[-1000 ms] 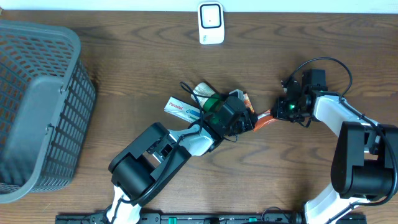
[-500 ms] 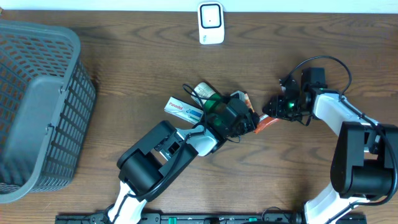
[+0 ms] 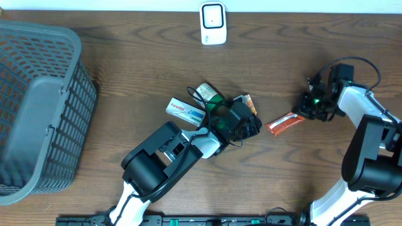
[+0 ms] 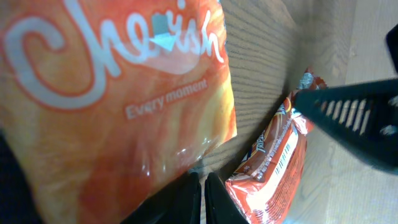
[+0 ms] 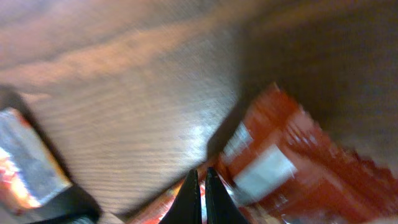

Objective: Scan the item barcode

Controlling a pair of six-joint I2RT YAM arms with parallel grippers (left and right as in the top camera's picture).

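Dark wood-grain table (image 3: pixel 326 37) carries a red snack wrapper (image 3: pixel 284 123) right of centre. It lies flat with its long axis slanting from lower left to upper right, the upper end aimed at the right gripper (image 3: pixel 309 112). The wrapper is a slim, shiny red-orange pack. The left wrist view shows a barcode (image 4: pixel 283 157) printed on its face, and the blurred right wrist view shows a white patch on it. The right gripper's fingers (image 5: pixel 189 190) are pressed together at the wrapper's end and hold nothing. The right arm comes up from the near right edge, its white forearm angling away and its wrist folded back leftward, low over the table. Near the wrapper's lower end, the left gripper (image 3: pixel 250 125) sits closed over a small pile, its arm slanting up from the near edge. An orange packet (image 4: pixel 112 93) fills its camera, and whether it is nipped cannot be told. A toothpaste box (image 3: pixel 185 111) lies in the pile. A white scanner (image 3: pixel 213 24) stands at the far edge and a grey basket (image 3: pixel 81 94) at the far left
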